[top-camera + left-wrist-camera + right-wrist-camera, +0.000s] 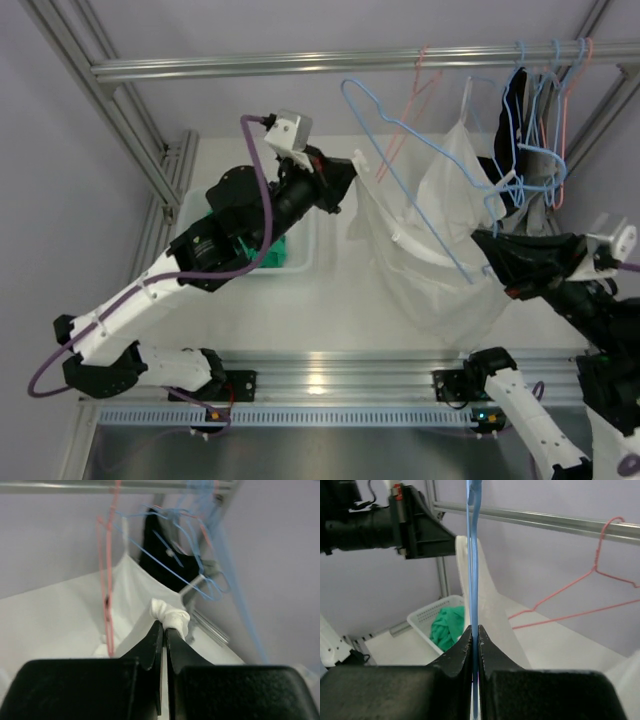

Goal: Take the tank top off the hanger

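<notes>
Fabric of the white tank top (432,255) looks thin, light and limp, sagging in folds between the two arms above the table (330,320); it should slide along wire easily yet could snag where a strap bunches; a strap or the neckline edge seems the sensible place to take hold. The left gripper (164,629) is pinched tight on a knot of strap cloth, jaws almost meeting; the right gripper (474,632) is clamped narrow on the blue hanger (473,555), whose thin wire looks stiff, slick and probably springy. The top is draped over that hanger, which slants across the overhead view and appears clear of the rail (300,66); one corner is drawn toward the left arm. Whether the far strap is free of the wire cannot be told; folds hide the hanger's lower run, and the right arm covers part of the hem; a tangle of other hangers and a dark garment (160,555) crowds the right end of the rail, hard to sort out; the left wrist view is soft beyond the fingertips.
</notes>
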Robot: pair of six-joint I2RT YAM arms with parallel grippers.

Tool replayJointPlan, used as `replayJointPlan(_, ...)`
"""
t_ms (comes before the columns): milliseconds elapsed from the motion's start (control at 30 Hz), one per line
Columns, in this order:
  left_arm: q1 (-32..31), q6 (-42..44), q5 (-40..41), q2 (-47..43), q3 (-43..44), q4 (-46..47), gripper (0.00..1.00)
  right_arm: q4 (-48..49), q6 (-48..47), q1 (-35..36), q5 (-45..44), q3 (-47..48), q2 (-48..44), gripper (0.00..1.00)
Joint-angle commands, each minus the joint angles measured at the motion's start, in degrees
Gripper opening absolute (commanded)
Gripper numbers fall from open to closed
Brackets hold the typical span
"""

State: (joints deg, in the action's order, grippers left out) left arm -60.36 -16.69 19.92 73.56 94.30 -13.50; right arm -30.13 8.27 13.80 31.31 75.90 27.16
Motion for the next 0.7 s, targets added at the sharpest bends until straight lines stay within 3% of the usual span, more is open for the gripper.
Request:
replayJointPlan(0, -0.02, -5.19, -22.48, -5.26, -5.17, 4.09, 0.0, 30.6, 14.98, 0.88, 4.99, -10.05, 3.77, 0.0)
replayJointPlan(33, -0.02, -4.94, -26.91, -5.88, -6.22, 4.09, 0.0, 41.53, 20.67, 0.88, 5.16, -11.9, 4.65, 0.0)
replayJointPlan(133, -0.29, -3.97, -39.13, -6.84, -11.23, 4.09, 0.0, 57.23, 29.13, 0.96, 2.98, -19.19, 7.2, 0.0)
replayJointPlan(167, -0.37, -3.97, -39.95, -7.37, -13.16, 4.01, 0.0, 65.81, 30.3, 0.96, 1.58, -21.91, 8.34, 0.0)
replayJointPlan(333, -0.55, -5.89, -39.52, -7.83, -27.05, 5.23, 0.0, 79.5, 36.7, 2.71, -4.58, -25.0, 13.35, 0.0)
replayJointPlan(433, -0.81, -8.88, -42.49, -5.89, -33.12, 12.14, 0.0, 91.71, 38.31, 7.37, -5.64, -29.47, 16.95, 0.0)
replayJointPlan(667, -1.96, -11.61, -34.35, -2.2, -39.1, 18.06, 0.0, 100.78, 37.52, 13.79, -8.54, -33.0, 16.8, 0.0)
